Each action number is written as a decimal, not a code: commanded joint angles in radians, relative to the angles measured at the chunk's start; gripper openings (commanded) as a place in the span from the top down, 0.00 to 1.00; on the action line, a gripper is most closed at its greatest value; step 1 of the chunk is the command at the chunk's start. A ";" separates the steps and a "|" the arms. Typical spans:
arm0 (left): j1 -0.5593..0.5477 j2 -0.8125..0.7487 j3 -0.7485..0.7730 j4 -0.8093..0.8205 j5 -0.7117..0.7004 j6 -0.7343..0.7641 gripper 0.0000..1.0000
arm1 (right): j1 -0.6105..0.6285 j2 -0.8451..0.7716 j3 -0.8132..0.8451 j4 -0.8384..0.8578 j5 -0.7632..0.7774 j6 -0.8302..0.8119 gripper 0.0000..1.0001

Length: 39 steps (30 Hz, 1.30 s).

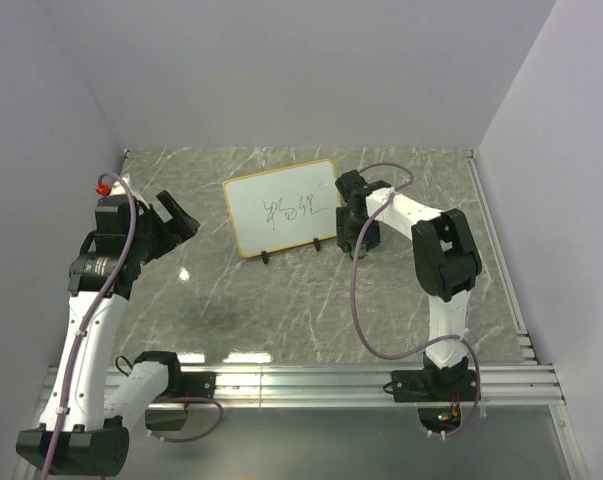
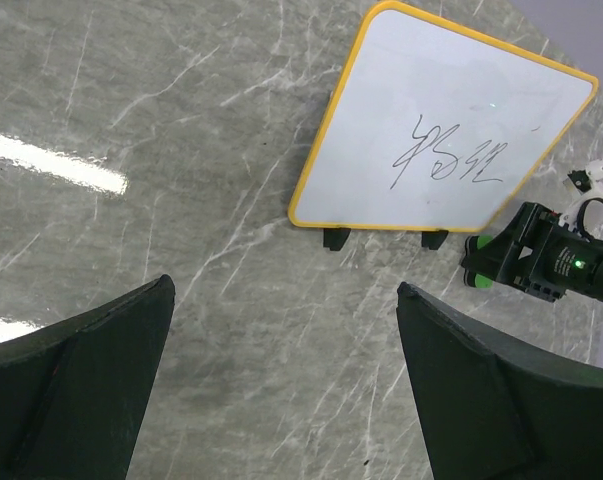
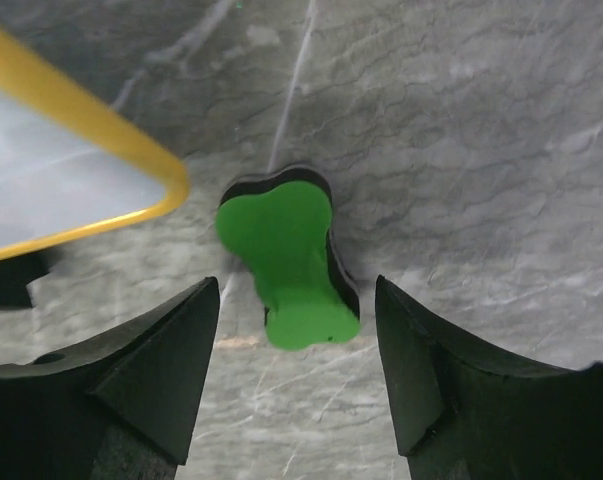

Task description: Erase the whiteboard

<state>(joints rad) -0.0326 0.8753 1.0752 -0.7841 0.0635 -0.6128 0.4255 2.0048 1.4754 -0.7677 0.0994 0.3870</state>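
Note:
The whiteboard point(image 1: 281, 205) stands propped on two small black feet at the back of the marble table, orange-framed, with dark scribbles on it. In the left wrist view the whiteboard point(image 2: 441, 130) sits ahead and to the right, and its corner point(image 3: 51, 170) shows in the right wrist view. Just right of the board lies a green eraser point(image 3: 286, 260) with a black underside. My right gripper point(image 3: 297, 284) is low over it, jaws open, a gap on each side of the eraser. My left gripper point(image 2: 284, 285) hangs wide open over bare table, left of the board.
White walls close in the table on the left, back and right. The right arm point(image 1: 441, 250) bends in from the right beside the board. A metal rail point(image 1: 311, 380) runs along the near edge.

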 commanded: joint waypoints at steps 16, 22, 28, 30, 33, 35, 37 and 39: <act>-0.004 0.119 0.103 0.080 0.016 0.030 0.01 | -0.019 0.009 -0.067 0.065 0.003 -0.003 0.88; 0.008 0.168 0.022 0.316 0.172 0.097 0.01 | -0.024 -0.125 -0.060 -0.014 0.045 0.030 1.00; 0.071 0.258 -0.135 0.747 0.554 0.145 0.03 | -0.021 -0.326 -0.012 -0.100 0.022 0.058 1.00; 0.098 0.331 -0.182 0.874 0.652 0.154 0.10 | -0.014 -0.385 0.008 -0.117 -0.001 0.073 1.00; 0.126 0.439 -0.219 0.991 0.732 0.171 0.11 | -0.005 -0.428 0.037 -0.136 -0.012 0.093 1.00; 0.137 0.487 -0.224 1.072 0.742 0.179 0.11 | -0.004 -0.442 0.048 -0.136 -0.038 0.111 1.00; 0.143 0.560 -0.219 1.150 0.800 0.182 0.11 | 0.002 -0.442 0.068 -0.151 -0.044 0.133 1.00; 0.146 0.626 -0.204 1.193 0.828 0.189 0.12 | 0.013 -0.437 0.083 -0.171 -0.046 0.142 1.00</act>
<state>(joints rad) 0.1066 1.4578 0.8513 0.1982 0.7616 -0.4606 0.4213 1.5578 1.5234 -0.8742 0.0753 0.4923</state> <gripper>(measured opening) 0.885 0.351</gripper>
